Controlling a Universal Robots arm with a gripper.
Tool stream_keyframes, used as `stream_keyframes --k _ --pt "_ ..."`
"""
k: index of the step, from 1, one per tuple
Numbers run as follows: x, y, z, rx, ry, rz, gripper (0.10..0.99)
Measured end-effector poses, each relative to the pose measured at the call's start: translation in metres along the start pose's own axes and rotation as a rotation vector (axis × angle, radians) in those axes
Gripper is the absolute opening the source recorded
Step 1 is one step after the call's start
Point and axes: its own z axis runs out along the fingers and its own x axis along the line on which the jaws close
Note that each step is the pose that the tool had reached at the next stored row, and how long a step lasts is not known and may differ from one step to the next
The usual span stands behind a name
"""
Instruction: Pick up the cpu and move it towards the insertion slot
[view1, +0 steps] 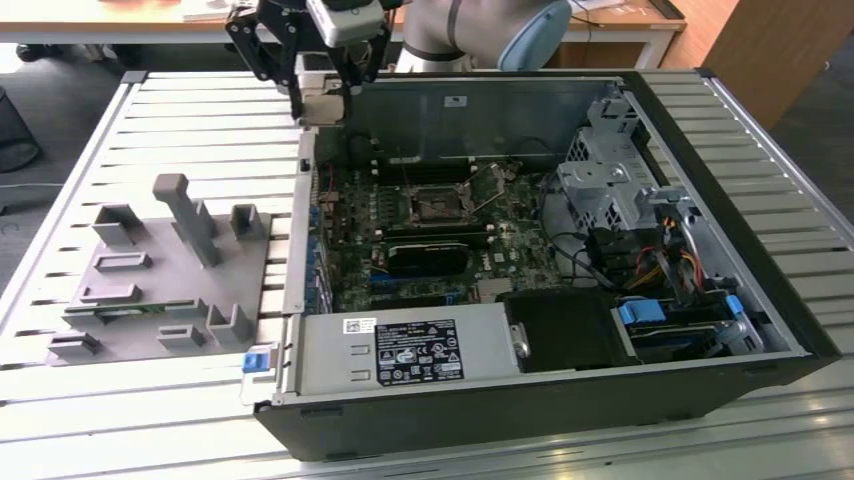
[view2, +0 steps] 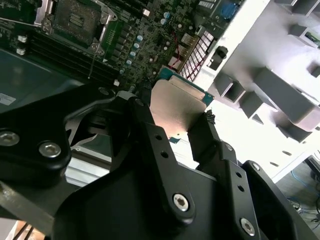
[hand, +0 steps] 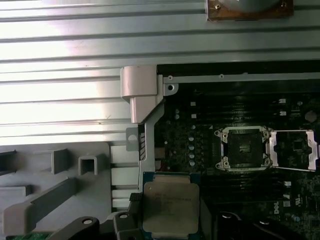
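A: Where is the cpu (view2: 179, 104)?

B: It is in the gripper (view2: 172, 127). The two black fingers (view2: 150, 134) are clamped on its opposite edges, and the pale metal top faces the second wrist view. In the first wrist view the cpu (hand: 171, 204) hangs over the edge of the case (view1: 310, 150), between the grey fixture (hand: 55, 180) and the motherboard (hand: 200, 130).

A: And the slot (hand: 243, 148)?

B: It is well apart from the chip, further inside the board. Its metal frame is open, the lid (hand: 295, 148) folded beside it. In the exterior view the gripper (view1: 320, 90) is high, near the case's far corner on that view's left, and the slot (view1: 437, 204) is in the middle of the board.

A: What can go wrong?

B: I judge the grip is thin, only on the edges. A bump against the case wall could turn or drop the chip. If it tilts, it may not sit flat over the socket.

A: What is hard to see?

B: The underside of the chip is hidden, and the fingers cover part of its edges. The lower part of the chip is cut off in the first wrist view.
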Motion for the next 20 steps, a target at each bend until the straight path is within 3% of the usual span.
stream_keyframes --k 7,20 --pt "-0.0041 0.0027 0.0001 -0.001 0.0011 -0.024 0.541" --pt "-0.0200 0.0076 0.0003 -0.001 0.0022 -0.048 0.541"
